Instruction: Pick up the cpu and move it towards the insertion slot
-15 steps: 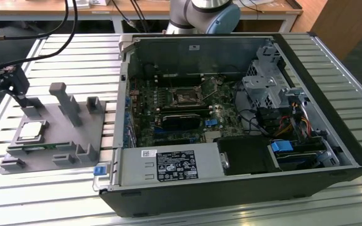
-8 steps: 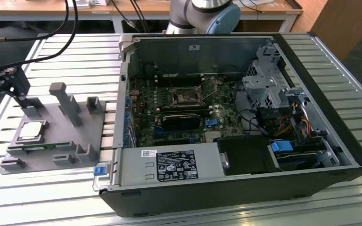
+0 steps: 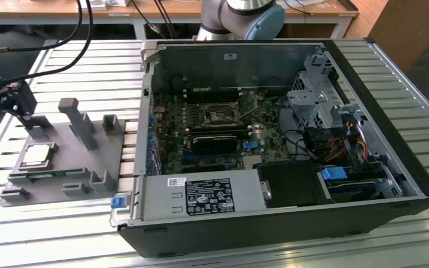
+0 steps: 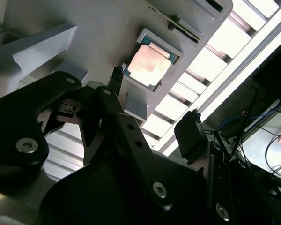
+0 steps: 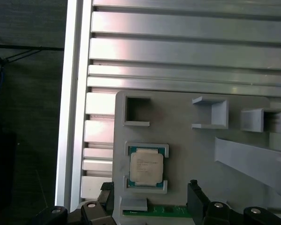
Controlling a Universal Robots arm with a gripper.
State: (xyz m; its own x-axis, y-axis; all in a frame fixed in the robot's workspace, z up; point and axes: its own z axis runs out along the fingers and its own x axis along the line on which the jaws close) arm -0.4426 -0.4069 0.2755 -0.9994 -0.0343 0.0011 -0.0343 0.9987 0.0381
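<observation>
While the end effector [image 5: 150, 185] hovers spread, the cpu [image 5: 146, 168] lies near.

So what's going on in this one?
A single robot arm is working over a grey fixture on a slatted table. Its gripper hangs open just above the fixture, close to the cpu, which lies flat in its recess and is not yet gripped. The insertion slot sits on the board inside the open computer case, to the exterior view's right of the fixture.
</observation>
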